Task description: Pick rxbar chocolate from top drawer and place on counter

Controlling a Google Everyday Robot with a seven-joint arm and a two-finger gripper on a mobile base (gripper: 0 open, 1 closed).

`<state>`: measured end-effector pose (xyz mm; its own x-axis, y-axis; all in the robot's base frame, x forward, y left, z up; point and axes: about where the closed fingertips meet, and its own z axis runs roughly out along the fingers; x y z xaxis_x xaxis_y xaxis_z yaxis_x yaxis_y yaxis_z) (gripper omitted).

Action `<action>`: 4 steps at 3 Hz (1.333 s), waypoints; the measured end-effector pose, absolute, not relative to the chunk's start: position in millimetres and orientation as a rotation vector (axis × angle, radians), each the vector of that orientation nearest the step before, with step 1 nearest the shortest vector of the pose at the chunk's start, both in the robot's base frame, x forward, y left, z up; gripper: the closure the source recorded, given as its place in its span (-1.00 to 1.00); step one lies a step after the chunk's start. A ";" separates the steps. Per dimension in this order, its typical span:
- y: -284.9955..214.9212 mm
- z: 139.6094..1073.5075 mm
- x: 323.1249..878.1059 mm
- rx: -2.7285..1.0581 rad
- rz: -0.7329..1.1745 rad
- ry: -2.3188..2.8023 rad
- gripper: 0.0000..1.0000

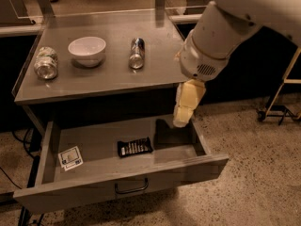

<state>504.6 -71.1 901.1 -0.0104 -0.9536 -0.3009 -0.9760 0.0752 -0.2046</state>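
Camera view: the tool (181, 120) is seen hanging from the pale arm (221, 36), pointed downward over the right rear corner of the open top drawer (122, 182), just below the front edge of the counter (108, 81). Whether the tool is open or closed cannot be told, and nothing is seen to be held by it.

The rxbar chocolate (135, 147) is found lying flat on the drawer floor, to the picture's left of the tool and a little nearer the drawer front. It is apart from the tool, and its row of pale lettering is turned upward. Farther left of the tool, near the drawer's left wall, a white card (70, 157) is laid flat, well apart from the bar. A dark curved handle (131, 188) is fixed at the middle of the drawer front, below and left of the tool.

On the counter, above and left of the tool, three things are set. A can (136, 53) is laid on its side nearest the tool. A white bowl (87, 50) is placed upright beyond it. A metal can (46, 63) is laid on its side farthest from the tool, near the left rim.
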 end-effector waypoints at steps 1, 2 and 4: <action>-49.0 886.6 508.5 -1.966 0.082 1.976 -1.00; -48.9 886.6 508.5 -1.966 0.082 1.976 -1.00; -26.4 846.0 508.8 -1.864 0.139 2.041 -1.00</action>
